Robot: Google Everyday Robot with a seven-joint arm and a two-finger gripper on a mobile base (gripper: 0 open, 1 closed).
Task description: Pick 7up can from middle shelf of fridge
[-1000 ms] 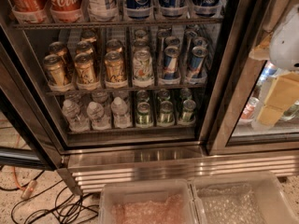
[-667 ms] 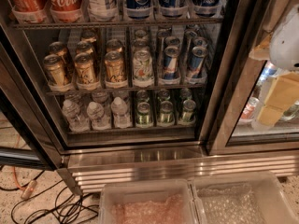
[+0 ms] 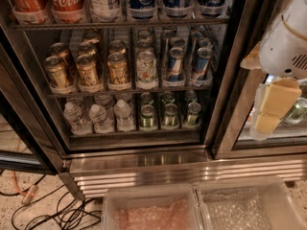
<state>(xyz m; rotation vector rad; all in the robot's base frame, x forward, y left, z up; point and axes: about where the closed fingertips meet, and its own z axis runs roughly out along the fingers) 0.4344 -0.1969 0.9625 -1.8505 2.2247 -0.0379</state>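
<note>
Gripper at right edge, partly cut off, in front of fridge; open or closed, cannot tell. 7up can at middle shelf front, between gold can and blue can.

Fridge fills the shot. 7up can is front row on the middle shelf, gold cans at its 9 o'clock, blue cans at its 3. Gripper hangs at 3 o'clock, well apart from it.
</note>
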